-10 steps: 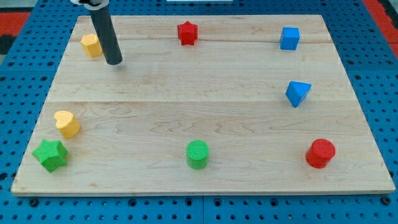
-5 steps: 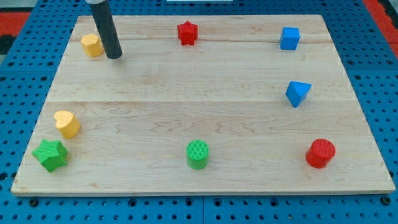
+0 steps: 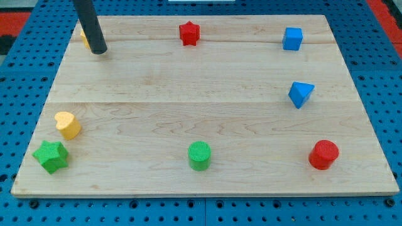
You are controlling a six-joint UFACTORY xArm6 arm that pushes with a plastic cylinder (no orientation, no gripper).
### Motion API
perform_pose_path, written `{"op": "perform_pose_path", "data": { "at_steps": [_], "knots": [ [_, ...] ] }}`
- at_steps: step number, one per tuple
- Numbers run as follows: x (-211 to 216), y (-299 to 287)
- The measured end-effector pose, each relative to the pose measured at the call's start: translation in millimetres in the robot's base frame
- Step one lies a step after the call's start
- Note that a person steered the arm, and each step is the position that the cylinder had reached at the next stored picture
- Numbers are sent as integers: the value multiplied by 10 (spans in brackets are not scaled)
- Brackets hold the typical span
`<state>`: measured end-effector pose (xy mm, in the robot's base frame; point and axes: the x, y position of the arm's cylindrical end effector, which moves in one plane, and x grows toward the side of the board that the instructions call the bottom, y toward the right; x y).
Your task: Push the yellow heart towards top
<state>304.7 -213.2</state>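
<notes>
Operator: Status of the claw, and where is the heart?

Arm: No claw fitted. The arm ends in a bare rod that holds nothing. My tip [image 3: 98, 51] rests at the counter's [image 3: 188, 88] top left, touching or just beside a yellow block [image 3: 82, 37] that the rod mostly hides. The yellow heart [image 3: 67, 124] sits low at the view's left, well apart from my tip and near the counter's left edge.

Operator: Risks from here?

Arm: Three, as I judge it.
1. The push must start from below the heart, but the green star [image 3: 51, 156] lies just beside it at bottom left. A tight approach could knock the star or catch both blocks.
2. The heart's lobes give an uneven face. Off-centre contact could spin it or slide it left, off the counter.
3. The hidden yellow block stands roughly in the lane towards the top. A long push could drive the heart into it, and leaving my present spot carelessly could drag it.

Operator: Other blocks?

Arm: Green cylinder [image 3: 200, 155] and the rest lie well apart; no concern.
</notes>
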Motion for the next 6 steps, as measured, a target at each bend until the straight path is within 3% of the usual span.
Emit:
{"op": "perform_pose_path", "data": {
  "at_steps": [2, 4, 6],
  "knots": [
    [327, 513],
    [1114, 761],
    [2090, 520]
  ]
}}
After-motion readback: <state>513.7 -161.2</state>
